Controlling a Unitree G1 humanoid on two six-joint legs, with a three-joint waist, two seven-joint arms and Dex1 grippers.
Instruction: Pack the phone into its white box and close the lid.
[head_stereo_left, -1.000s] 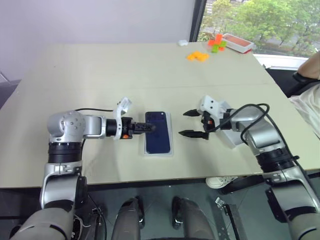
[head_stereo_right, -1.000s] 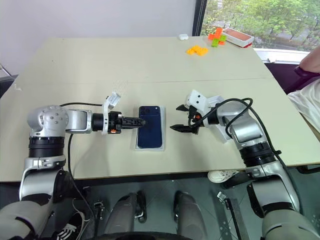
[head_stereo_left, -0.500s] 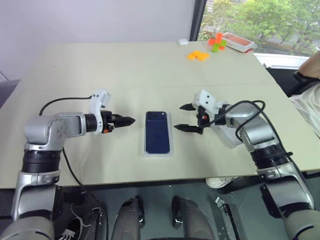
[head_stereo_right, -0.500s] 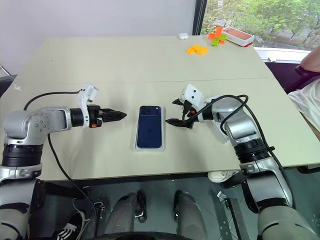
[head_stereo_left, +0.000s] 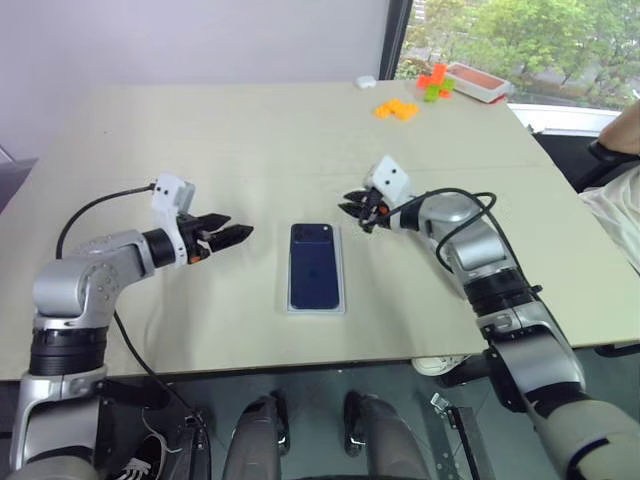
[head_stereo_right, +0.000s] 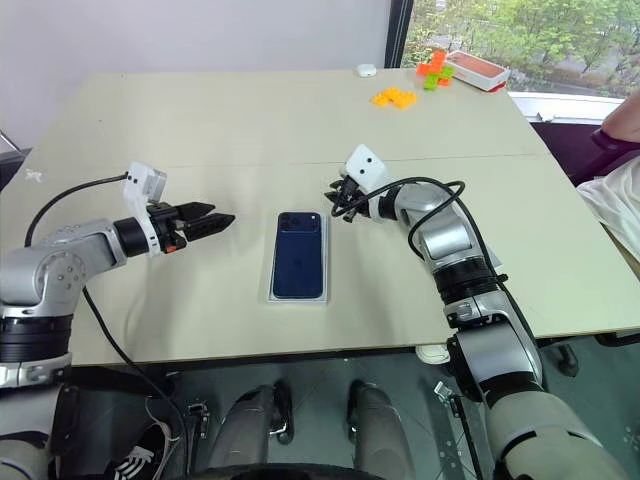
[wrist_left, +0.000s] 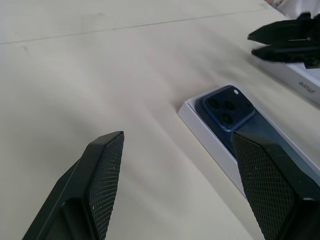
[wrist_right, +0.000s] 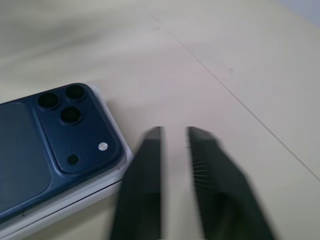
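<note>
Phone (head_stereo_left: 316, 266) sat in white box (head_stereo_left: 340, 300); left gripper (head_stereo_left: 236, 234) at 9 o'clock spread, right gripper (head_stereo_left: 352, 208) at 1 o'clock pinched empty.

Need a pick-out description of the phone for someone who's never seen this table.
On the beige table, look at the near middle, between the two robot arms. There a shallow white box lies flat, and the phone sits inside it, back up. It is the only dark navy slab on the table, glossy, with a camera cluster at its far corner.
</note>
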